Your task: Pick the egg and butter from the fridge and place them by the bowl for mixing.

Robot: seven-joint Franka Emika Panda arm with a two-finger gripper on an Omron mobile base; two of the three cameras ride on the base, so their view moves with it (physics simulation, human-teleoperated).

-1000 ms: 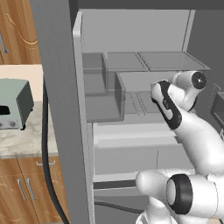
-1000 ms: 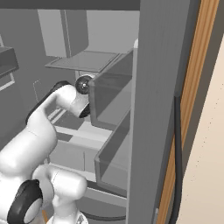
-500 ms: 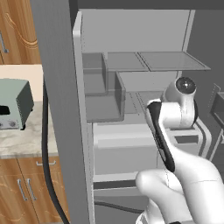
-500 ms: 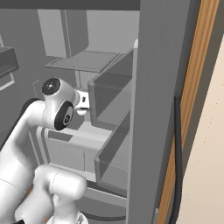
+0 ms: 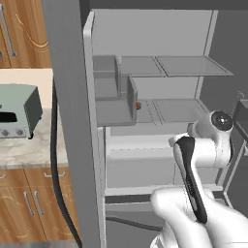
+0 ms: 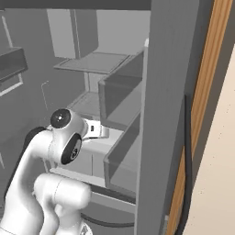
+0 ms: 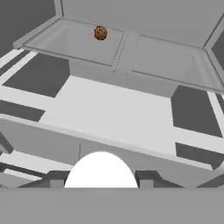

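In the hand view the egg (image 7: 100,169), white and rounded, sits between the two dark fingertips (image 7: 56,178) of my gripper (image 7: 101,180), which is shut on it. The hand looks into the open fridge (image 5: 68,87) at its pale shelves and drawers. From the left base view my folded arm stands in front of the fridge's lower drawers. The right base view has the hand (image 6: 97,130) pointing toward the shelves of the fridge (image 6: 170,92). The butter and the bowl are out of view.
A small brown speckled ball (image 7: 100,33) lies on the middle glass shelf, and it shows again (image 5: 138,104) beside the grey door bins (image 5: 114,97). A toaster oven (image 5: 17,111) stands on the counter left of the fridge. A black cable (image 5: 58,169) hangs down the fridge's side.
The arm has drawn back from the shelf and folded down toward the base, with the egg still in the gripper. The fridge and its contents have not moved.
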